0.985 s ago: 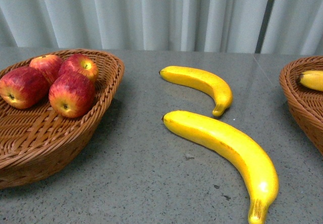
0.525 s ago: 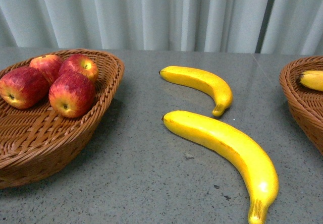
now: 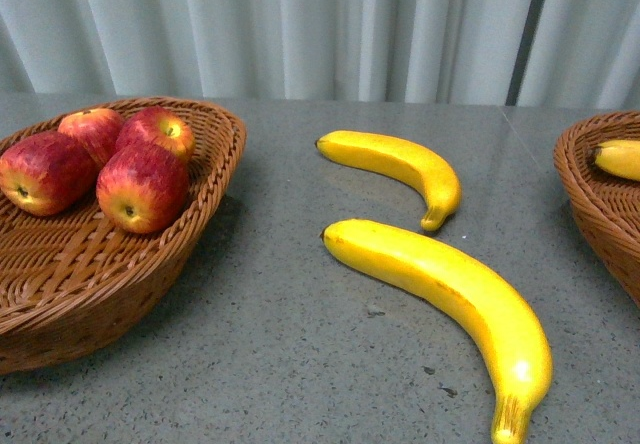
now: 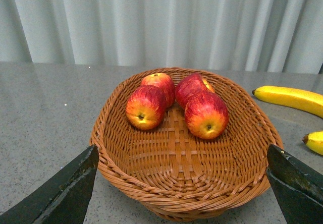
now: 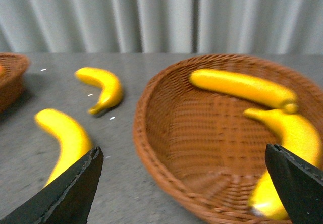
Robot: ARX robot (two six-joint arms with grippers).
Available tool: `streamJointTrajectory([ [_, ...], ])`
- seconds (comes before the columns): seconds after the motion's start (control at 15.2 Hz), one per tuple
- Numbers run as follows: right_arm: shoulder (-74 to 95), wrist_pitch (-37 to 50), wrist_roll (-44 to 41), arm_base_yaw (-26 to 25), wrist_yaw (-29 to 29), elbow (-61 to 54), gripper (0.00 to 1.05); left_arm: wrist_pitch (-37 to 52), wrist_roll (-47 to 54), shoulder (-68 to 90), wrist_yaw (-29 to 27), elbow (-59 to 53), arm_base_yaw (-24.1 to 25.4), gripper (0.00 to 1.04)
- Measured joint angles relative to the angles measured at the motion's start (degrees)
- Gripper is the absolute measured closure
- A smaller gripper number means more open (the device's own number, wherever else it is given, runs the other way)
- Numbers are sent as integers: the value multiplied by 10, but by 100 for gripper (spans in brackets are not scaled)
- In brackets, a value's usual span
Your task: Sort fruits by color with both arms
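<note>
We take the apple basket [image 3: 170,254] as our mark. Four apples [image 3: 143,186] lie bunched inside it, toward its far end. To its right, on the surface [image 3: 280,344], two bananas lie apart: the shorter banana [image 3: 400,164] farther back and the long banana [image 3: 450,294] nearer us. Farther right stands a second basket [image 3: 600,204] holding at least two bananas [image 5: 242,88]. Our left tool [image 4: 181,151] is spread wide before the apple basket, gripping nothing. Our right tool [image 5: 182,151], equally wide and empty, faces the second basket.
</note>
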Motion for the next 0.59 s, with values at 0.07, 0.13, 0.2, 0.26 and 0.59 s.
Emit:
streamJointTrajectory([
  [0.07, 78, 42, 24, -33, -97, 15, 7, 0, 0, 0, 1, 0, 0, 7],
  [0.13, 141, 101, 36, -10, -146, 35, 7, 0, 0, 0, 0, 0, 0, 7],
  [0.2, 210, 176, 38, 46, -148, 67, 7, 0, 0, 0, 0, 0, 0, 7],
  [0.26, 291, 248, 33, 97, -118, 103, 7, 0, 0, 0, 1, 0, 0, 7],
  [0.59, 697, 341, -20, 300, -31, 313, 7, 0, 0, 0, 0, 0, 0, 7],
])
